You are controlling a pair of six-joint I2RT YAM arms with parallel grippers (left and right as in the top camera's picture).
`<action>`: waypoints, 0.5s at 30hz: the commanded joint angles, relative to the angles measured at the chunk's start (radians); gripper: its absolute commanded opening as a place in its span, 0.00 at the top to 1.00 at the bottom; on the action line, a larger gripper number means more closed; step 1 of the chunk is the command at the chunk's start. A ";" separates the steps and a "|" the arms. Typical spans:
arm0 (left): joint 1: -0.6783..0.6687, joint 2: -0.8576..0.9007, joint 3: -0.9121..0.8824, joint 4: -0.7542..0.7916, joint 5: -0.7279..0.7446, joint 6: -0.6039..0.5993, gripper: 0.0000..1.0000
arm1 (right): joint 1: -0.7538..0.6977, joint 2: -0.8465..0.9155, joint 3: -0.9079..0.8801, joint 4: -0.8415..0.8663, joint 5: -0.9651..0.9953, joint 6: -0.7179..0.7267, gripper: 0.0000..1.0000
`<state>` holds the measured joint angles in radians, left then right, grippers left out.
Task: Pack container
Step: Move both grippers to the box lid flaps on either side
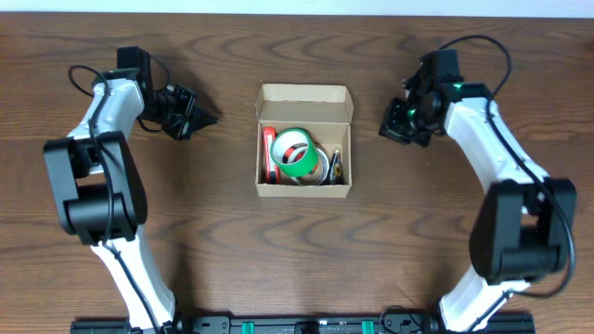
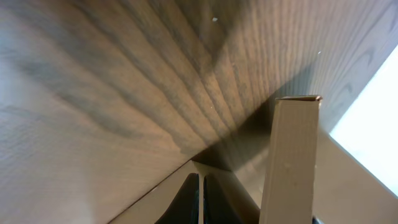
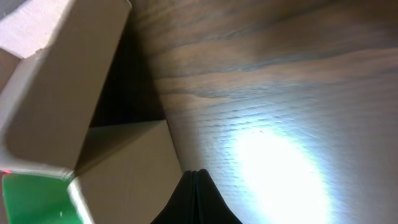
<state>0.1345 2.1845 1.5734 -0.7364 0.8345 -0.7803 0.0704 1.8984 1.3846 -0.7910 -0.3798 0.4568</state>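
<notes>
The tan cardboard container (image 1: 304, 189) stands open at the table's middle, its flap lid (image 1: 303, 94) raised at the far side. Inside lie a green tape roll (image 1: 295, 150), a red item (image 1: 269, 148) and other small things. My left gripper (image 1: 206, 119) is shut and empty, to the left of the box; its wrist view shows the box wall (image 2: 292, 162) and the shut fingers (image 2: 201, 180). My right gripper (image 1: 384, 126) is shut and empty, to the right of the box; its wrist view shows the fingertips (image 3: 195, 174) beside the box side (image 3: 124, 168) and some green (image 3: 31, 199).
The dark wood table (image 1: 464, 269) surrounds the box. A bright light glare lies on the wood in the right wrist view (image 3: 280, 168). The arm bases stand at the near edge.
</notes>
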 commanded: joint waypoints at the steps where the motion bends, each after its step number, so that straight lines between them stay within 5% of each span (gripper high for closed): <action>1: -0.005 0.054 0.014 0.027 0.138 0.000 0.95 | -0.005 0.060 0.014 0.027 -0.143 0.039 0.99; 15: -0.086 0.117 0.014 0.281 0.241 -0.158 0.95 | 0.001 0.200 0.014 0.237 -0.235 0.178 0.99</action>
<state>0.0669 2.2932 1.5734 -0.4740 1.0447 -0.8787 0.0704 2.0644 1.3861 -0.5724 -0.5823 0.5797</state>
